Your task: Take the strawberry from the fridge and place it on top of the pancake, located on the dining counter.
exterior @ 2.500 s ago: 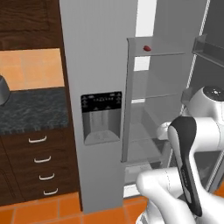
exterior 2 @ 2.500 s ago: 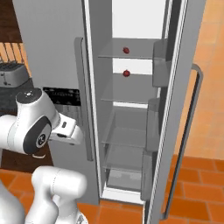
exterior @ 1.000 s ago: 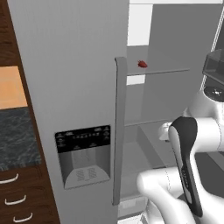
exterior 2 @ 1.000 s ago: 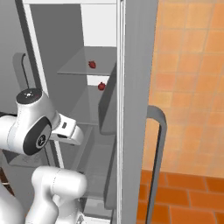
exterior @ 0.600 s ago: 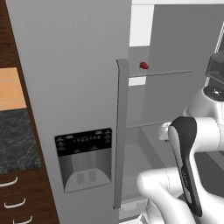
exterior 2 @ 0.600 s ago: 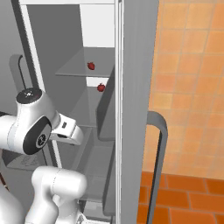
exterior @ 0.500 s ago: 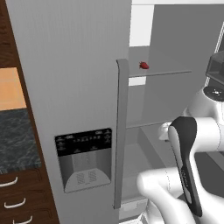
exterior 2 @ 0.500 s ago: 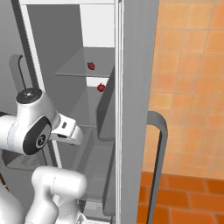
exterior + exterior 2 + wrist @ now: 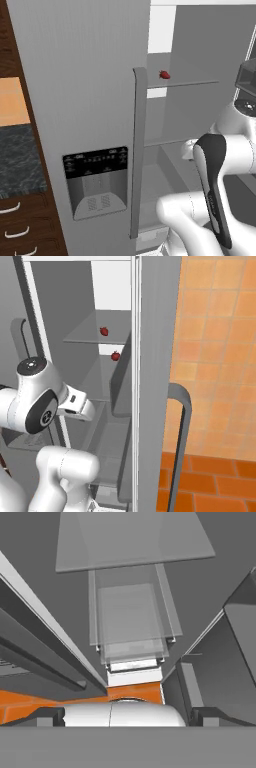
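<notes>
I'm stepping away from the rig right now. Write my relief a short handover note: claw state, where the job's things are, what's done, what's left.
Claw: open and holding nothing; in the hand view it looks down past the fridge's glass shelves to the orange floor.
Fridge: right-hand door open, left door with the dispenser panel shut.
Strawberry: on an upper glass shelf inside the open compartment. In the right base view a second red fruit sits one shelf below it.
Done: fridge opened, base parked at it.
Left: reach up to the shelf, grip the strawberry, carry it to the pancake on the dining counter and set it on top.
</notes>
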